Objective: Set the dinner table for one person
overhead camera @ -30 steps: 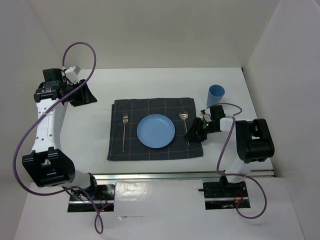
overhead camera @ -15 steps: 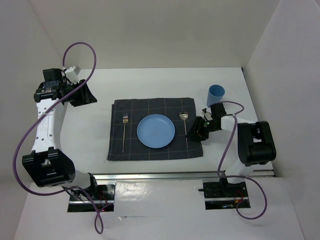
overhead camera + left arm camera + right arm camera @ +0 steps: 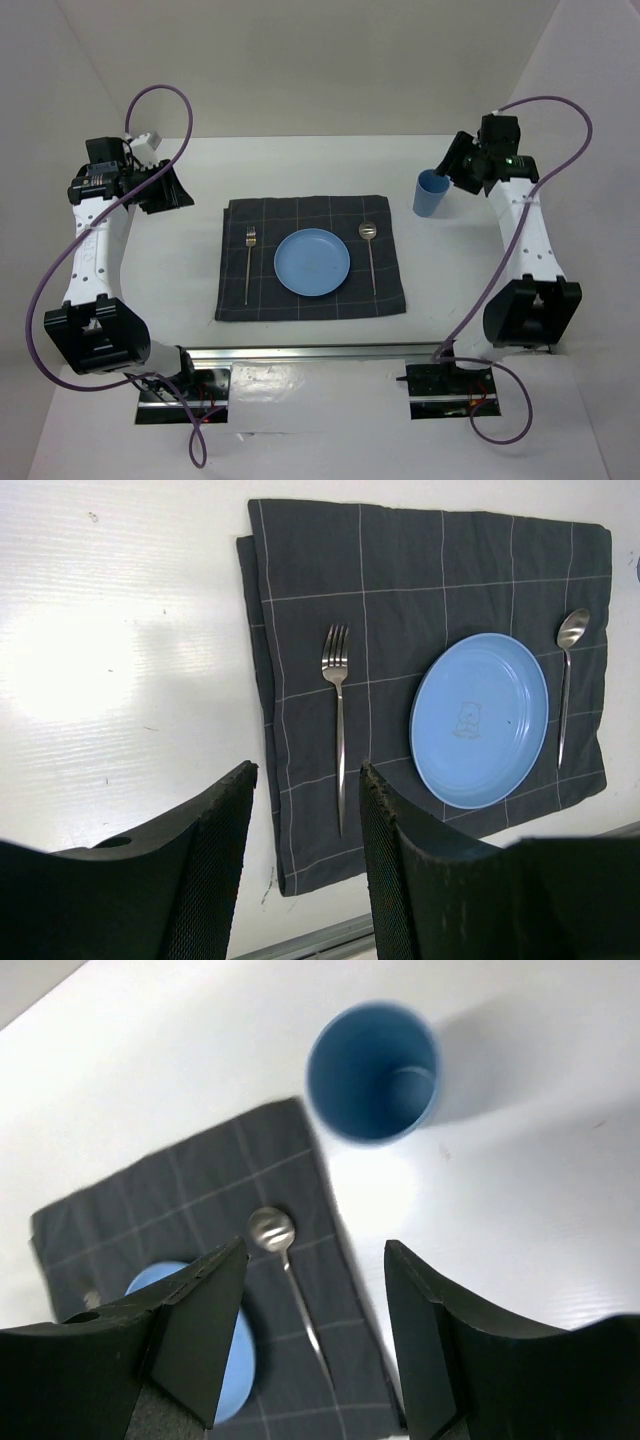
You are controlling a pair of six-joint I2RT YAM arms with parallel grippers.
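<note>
The white dinner table (image 3: 300, 170) carries a dark grey checked placemat (image 3: 312, 257). On it lie a blue plate (image 3: 312, 262) in the middle, a fork (image 3: 249, 262) to its left and a spoon (image 3: 371, 252) to its right. A blue cup (image 3: 432, 193) stands upright on the table beyond the mat's far right corner. My right gripper (image 3: 452, 163) is open and empty, raised just right of the cup; its view shows the cup (image 3: 373, 1072) and the spoon (image 3: 290, 1270). My left gripper (image 3: 172, 190) is open and empty, raised at the far left; its view shows the fork (image 3: 338, 715) and the plate (image 3: 480, 720).
White walls close in the table at the back and both sides. A silver rail (image 3: 330, 350) runs along the near edge, with both arm bases bolted there. Bare tabletop lies left of the mat (image 3: 110, 670) and right of it (image 3: 520, 1210).
My right arm has lifted away from the spoon at the mat's right edge and swung up to the far right beside the cup. The spoon stays on the mat. The left arm has not moved.
</note>
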